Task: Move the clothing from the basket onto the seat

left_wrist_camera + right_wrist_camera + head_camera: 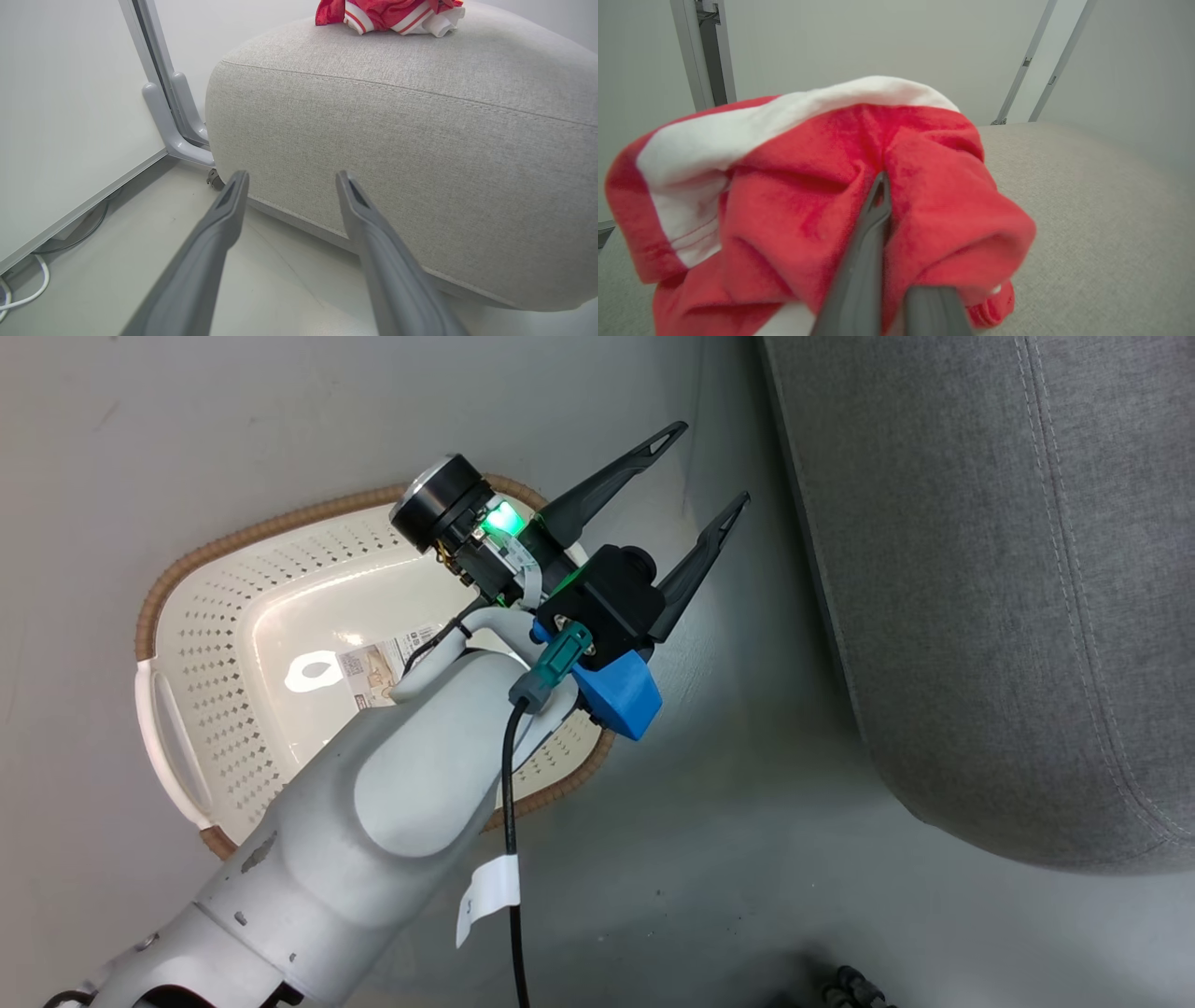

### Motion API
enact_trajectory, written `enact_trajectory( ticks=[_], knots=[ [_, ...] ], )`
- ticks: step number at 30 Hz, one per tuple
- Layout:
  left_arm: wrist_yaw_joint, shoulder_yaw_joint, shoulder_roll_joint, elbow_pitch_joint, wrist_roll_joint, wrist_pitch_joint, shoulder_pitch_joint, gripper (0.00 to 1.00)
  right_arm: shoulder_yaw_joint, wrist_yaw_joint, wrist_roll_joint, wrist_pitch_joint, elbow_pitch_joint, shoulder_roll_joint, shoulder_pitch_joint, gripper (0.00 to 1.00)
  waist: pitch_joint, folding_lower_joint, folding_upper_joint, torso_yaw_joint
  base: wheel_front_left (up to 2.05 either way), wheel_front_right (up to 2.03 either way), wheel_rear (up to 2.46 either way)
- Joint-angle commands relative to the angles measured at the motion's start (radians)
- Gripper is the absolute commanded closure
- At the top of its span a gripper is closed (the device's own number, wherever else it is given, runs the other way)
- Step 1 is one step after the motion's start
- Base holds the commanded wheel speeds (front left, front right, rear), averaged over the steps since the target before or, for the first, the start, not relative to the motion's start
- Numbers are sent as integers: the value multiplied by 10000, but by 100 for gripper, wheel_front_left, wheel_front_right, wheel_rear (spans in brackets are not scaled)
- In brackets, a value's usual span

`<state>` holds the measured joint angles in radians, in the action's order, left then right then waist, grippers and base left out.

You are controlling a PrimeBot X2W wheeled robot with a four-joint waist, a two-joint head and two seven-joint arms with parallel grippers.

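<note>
Okay so the left gripper point(709, 463) hangs over the far rim of the basket point(280, 523), fingers spread wide apart with nothing between them. They point toward the side of the seat point(980, 569). The basket sits on the pale floor point(747, 849), near the seat but not touching it, and there's a paper label point(383, 667) stuck to its bottom.

The right gripper point(881, 186) is pinched tight on a red garment point(784, 200) with a wide white band. The fabric bunches up around both fingers, with the grey top of the seat right behind it. I can't tell if it's resting on the cushion or dangling just above.

The left wrist view shows a red and white bundle point(387, 14) lying crumpled on top of the seat.
</note>
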<state>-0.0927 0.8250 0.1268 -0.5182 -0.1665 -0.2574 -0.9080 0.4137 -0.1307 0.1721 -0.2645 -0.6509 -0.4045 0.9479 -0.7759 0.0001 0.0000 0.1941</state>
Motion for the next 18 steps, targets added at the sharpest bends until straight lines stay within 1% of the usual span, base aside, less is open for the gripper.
enact_trajectory(
  ticks=[1, 3, 10, 14, 18],
  knots=[
    [60, 19, 21, -12, -38, -55, -76, 0, 1, -1, 26, 3, 127, 54, -285, 0, 83, -1, 0, -20, 0, 0, 0],
    [132, -22, -41, 23, -115, -74, 73, 0, 98, 1, -55, 2, 596, 101, -856, 0, 343, -1, 0, -62, 0, 0, 0],
    [301, -321, -120, 285, -385, -85, 607, 0, 246, -1, -199, 3, 2049, 696, -3031, 0, 1330, -1, 0, -22, 0, 0, 0],
    [505, -749, -34, 651, -548, -88, 1164, 0, 8, -1, -249, 3, 3049, 1050, -4118, 0, 2075, -1, 0, -69, 0, 0, 0],
    [762, -1386, 60, 1115, -690, -89, 1872, 0, -402, -1, -268, 3, 4026, 1371, -4986, 0, 2871, -1, 0, -229, 0, 0, 0]
  ],
)
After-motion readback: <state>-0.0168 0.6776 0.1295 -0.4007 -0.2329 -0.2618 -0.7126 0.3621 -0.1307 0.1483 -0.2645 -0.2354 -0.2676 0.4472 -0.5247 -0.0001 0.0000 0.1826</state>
